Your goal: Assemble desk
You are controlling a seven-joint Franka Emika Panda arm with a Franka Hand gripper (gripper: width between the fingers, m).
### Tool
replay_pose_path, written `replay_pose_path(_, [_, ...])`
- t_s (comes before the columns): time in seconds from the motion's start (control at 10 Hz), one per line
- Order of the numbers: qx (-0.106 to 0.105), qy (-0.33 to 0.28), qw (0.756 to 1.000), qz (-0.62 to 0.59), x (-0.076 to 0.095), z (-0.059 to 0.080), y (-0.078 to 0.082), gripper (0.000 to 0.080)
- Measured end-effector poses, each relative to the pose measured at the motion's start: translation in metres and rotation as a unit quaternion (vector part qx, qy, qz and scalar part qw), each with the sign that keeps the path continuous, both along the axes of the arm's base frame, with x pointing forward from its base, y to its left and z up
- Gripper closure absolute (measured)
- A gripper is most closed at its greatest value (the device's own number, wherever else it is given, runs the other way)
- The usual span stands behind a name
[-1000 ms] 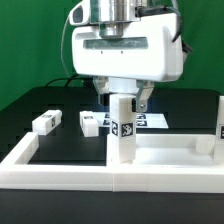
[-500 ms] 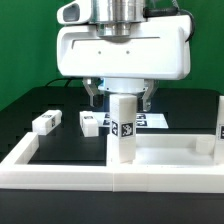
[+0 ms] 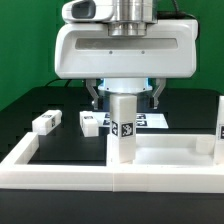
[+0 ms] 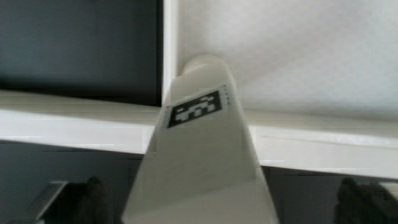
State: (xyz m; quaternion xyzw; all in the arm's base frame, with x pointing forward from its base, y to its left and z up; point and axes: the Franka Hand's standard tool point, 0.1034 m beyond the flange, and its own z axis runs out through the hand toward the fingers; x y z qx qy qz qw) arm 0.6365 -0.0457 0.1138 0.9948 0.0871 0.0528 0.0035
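The white tabletop panel [image 3: 180, 150] lies at the front on the exterior view's right. One white leg [image 3: 122, 130] with a square tag stands upright at its near corner. A second leg [image 3: 219, 120] stands at the right edge. My gripper [image 3: 127, 98] hangs over the first leg's top, open, with a dark finger on each side [image 3: 97, 96] and a gap to the leg. In the wrist view the tagged leg [image 4: 199, 130] fills the middle, and the gripper [image 4: 217, 205] straddles it with its fingers [image 4: 71, 200] apart from it.
Two loose white legs [image 3: 45, 122] [image 3: 90, 122] lie on the black surface at the exterior view's left. The marker board [image 3: 152, 120] lies behind the upright leg. A long white rim [image 3: 60, 168] runs along the front and left.
The gripper's hand has turned in place and shows its broad side in the exterior view. Its fingers have spread wider on both sides of the upright leg. The leg has not moved.
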Motion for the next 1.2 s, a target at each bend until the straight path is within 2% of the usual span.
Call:
replay_pose_path(0.4, [-0.017,0.002,0.996,0.088,-0.0012,-0.0009,-0.0055,0.0151])
replay_pose_path(0.5, [-0.017,0.002,0.996,0.088,-0.0014,-0.0014,-0.0054,0.0247])
replay_pose_path(0.6, [-0.017,0.002,0.996,0.087,-0.0015,-0.0015,-0.0056,0.0384])
replay_pose_path(0.7, [-0.016,0.002,0.996,0.085,-0.0015,-0.0017,-0.0053,0.0384])
replay_pose_path(0.8, [-0.015,0.002,0.997,0.074,-0.0016,-0.0019,-0.0055,0.0511])
replay_pose_path(1.0, [-0.012,0.002,0.999,0.05,-0.0016,-0.0021,-0.0055,0.0511])
replay_pose_path(1.2, [-0.002,0.002,0.999,-0.046,-0.0019,-0.0027,-0.0065,0.0511])
